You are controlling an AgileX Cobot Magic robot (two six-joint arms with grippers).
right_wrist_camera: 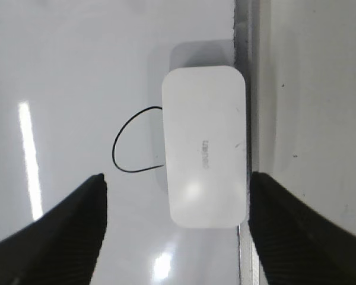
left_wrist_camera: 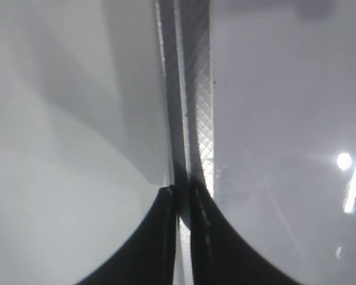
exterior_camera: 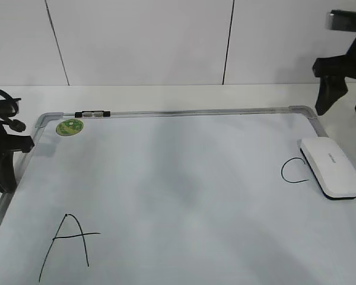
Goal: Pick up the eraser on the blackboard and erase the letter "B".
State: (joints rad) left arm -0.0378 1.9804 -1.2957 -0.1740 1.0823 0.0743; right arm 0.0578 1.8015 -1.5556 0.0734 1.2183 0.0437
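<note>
The white eraser [exterior_camera: 332,166] lies flat on the blackboard [exterior_camera: 178,178], a white dry-erase board, against its right frame. In the right wrist view the eraser [right_wrist_camera: 204,154] lies below and between the open fingers of my right gripper [right_wrist_camera: 177,178]. In the exterior view my right gripper [exterior_camera: 346,110] hangs above the board's far right corner, apart from the eraser. A black curved stroke [exterior_camera: 293,171] runs out from under the eraser's left side. No letter "B" shows. My left gripper [exterior_camera: 6,184] is shut and empty over the board's left frame [left_wrist_camera: 193,119].
A black letter "A" [exterior_camera: 68,243] is at the board's near left. A round green sticker [exterior_camera: 69,126] sits in the far left corner. A small black and clear object [exterior_camera: 92,113] lies on the top frame. White table and wall surround the board.
</note>
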